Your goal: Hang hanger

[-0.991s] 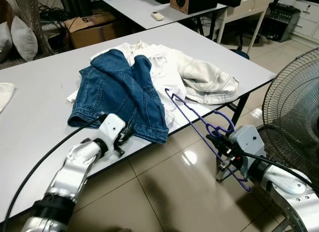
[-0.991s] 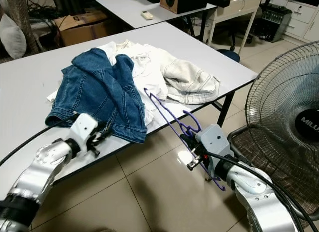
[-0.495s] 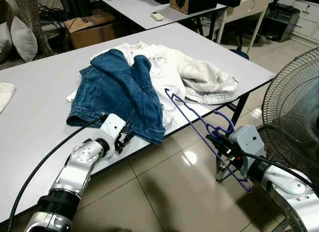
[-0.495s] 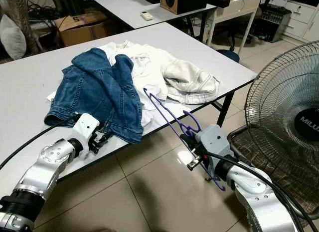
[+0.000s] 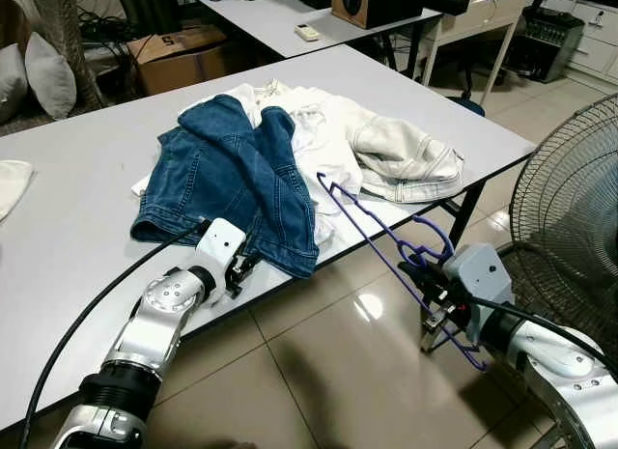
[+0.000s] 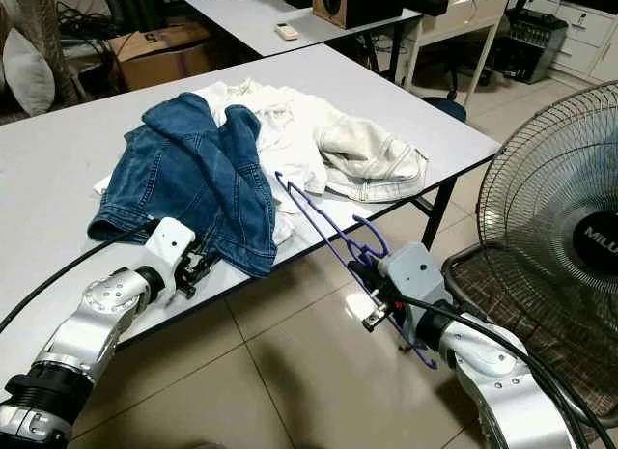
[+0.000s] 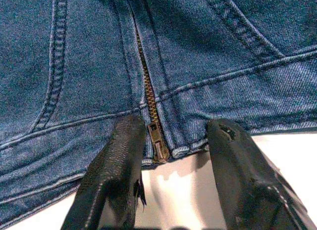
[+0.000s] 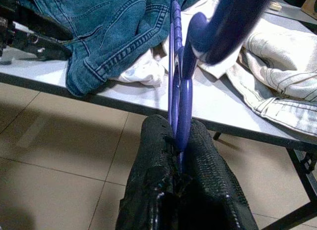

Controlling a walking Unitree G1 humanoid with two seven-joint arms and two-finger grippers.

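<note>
Fingers first: the left gripper (image 7: 166,183) stands parted, its two black fingers (image 7: 115,175) straddling the zipper end of the blue denim jacket's hem without closing on it, while the right gripper (image 8: 176,156) is clenched on the purple wire hanger (image 5: 386,246), the wire pinched between its pads.

Largest in the scene is the long grey table (image 5: 77,227), with the blue denim jacket (image 5: 232,179) spread near its front edge and a crumpled white denim garment (image 5: 386,154) just beside it, partly under it. A round black floor fan (image 5: 570,227) stands to the robot's right, near the right arm. The hanger is held out over the tiled floor (image 5: 319,372), off the table's edge, its far tip reaching up to the white garment; its hook curls close to the gripper.

The next step looks like taking hold of the jacket hem. Risks, as I judge them: the left fingers could close on the table edge or only the zipper pull and slip off; the hanger's tip could snag the white cloth and drag it off; a swing of the right arm could strike the fan.
</note>
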